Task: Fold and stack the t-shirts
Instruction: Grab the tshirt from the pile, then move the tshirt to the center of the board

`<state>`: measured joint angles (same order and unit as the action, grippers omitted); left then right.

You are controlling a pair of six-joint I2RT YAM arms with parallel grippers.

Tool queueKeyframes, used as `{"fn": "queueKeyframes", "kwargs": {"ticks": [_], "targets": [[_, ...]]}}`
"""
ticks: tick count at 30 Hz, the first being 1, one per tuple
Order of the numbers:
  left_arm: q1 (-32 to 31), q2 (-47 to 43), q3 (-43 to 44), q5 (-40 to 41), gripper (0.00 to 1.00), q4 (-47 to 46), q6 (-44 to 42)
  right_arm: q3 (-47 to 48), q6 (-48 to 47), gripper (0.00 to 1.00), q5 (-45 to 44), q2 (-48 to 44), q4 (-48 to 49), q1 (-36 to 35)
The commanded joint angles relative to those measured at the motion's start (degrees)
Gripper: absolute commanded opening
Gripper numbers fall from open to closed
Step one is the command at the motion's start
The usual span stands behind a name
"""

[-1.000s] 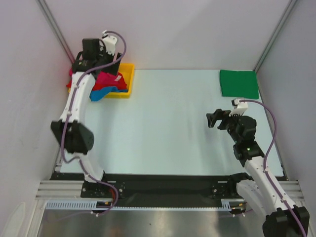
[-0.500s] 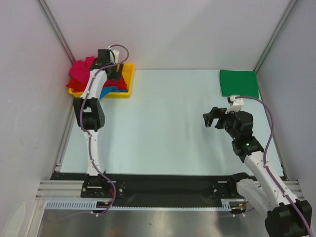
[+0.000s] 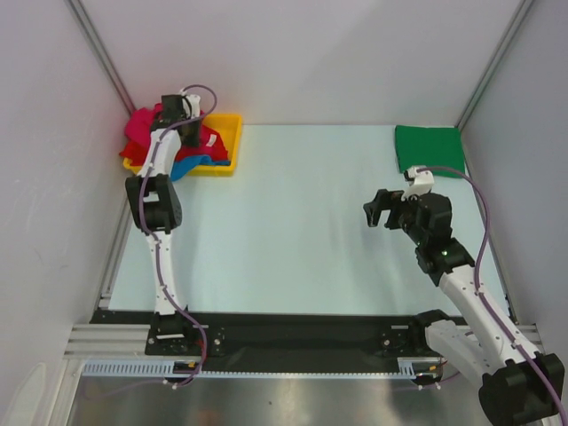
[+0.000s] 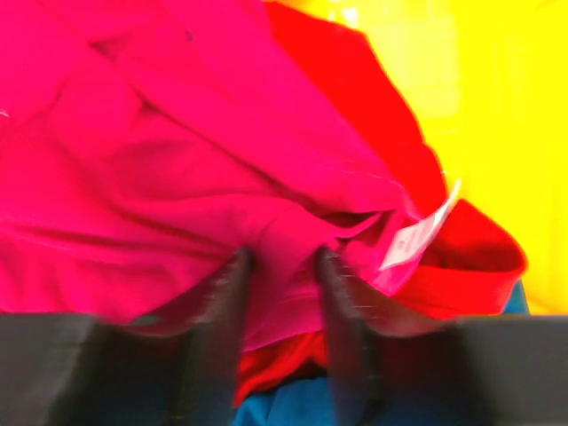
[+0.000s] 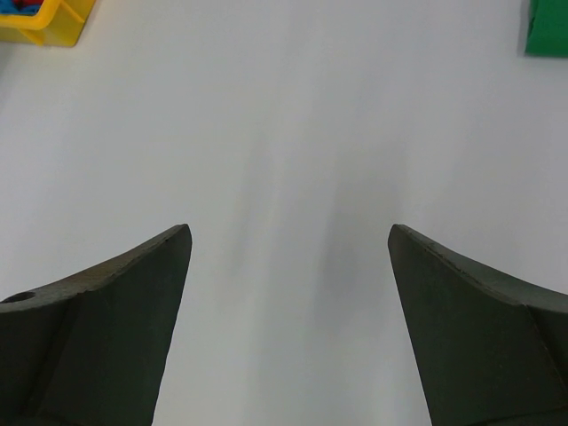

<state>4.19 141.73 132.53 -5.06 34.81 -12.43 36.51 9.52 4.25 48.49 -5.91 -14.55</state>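
Note:
In the yellow tray point(image 3: 231, 133) at the back left lies a heap of t-shirts. A magenta one point(image 3: 140, 124) is on top, with a red one point(image 3: 190, 147) and a blue one point(image 3: 197, 161) under it. My left gripper point(image 3: 182, 111) is down in the heap. In the left wrist view its jaws point(image 4: 282, 257) pinch a fold of the magenta t-shirt point(image 4: 177, 133), beside a white label point(image 4: 417, 232) and the red cloth point(image 4: 382, 133). A folded green t-shirt point(image 3: 429, 149) lies flat at the back right. My right gripper point(image 3: 377, 210) hovers open over bare table point(image 5: 288, 240).
The tray's yellow wall point(image 4: 497, 89) fills the right of the left wrist view. White enclosure walls stand close on the left, back and right. The right wrist view catches the tray corner point(image 5: 44, 27) and the green cloth's edge point(image 5: 546, 27).
My left gripper came down into the heap and its jaws closed on the magenta cloth. The right arm edged slightly left and forward, still open.

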Motion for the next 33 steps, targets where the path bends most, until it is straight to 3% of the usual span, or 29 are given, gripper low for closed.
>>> {"fn": "queueKeyframes", "kwargs": {"ticks": [1, 4, 16, 21, 25, 28, 33], "targets": [[-0.6, -0.2, 0.4, -3.8, 0.22, 0.7, 0.3, 3.6, -1.9, 1.0, -0.9, 1.0, -0.2, -0.3], [-0.6, -1.4, 0.1, -3.8, 0.07, 1.4, 0.1, 3.7, -2.0, 1.0, -0.7, 0.9, 0.6, -0.2], [-1.5, -22.1, 1.9, -5.4, 0.03, -1.0, 0.3, 6.6, -1.9, 1.0, -0.8, 1.0, 0.9, -1.4], [-3.0, -30.9, 5.1, -12.2, 0.03, 2.6, 1.9, 10.0, -2.8, 1.0, -1.2, 1.3, 0.7, -4.0], [-7.4, -41.4, 6.3, -20.4, 0.03, 8.0, 0.8, 13.7, -2.8, 1.0, -0.8, 1.7, 1.5, -6.8], [-10.2, -43.8, 15.6, -27.3, 0.04, 14.8, 3.1, 16.4, -2.4, 1.0, 0.9, 2.1, 2.9, -8.6], [-20.6, -49.3, 9.3, -29.2, 0.04, 20.5, 4.6, 19.9, -2.2, 1.0, 3.3, 3.4, 3.2, -11.6]]}}
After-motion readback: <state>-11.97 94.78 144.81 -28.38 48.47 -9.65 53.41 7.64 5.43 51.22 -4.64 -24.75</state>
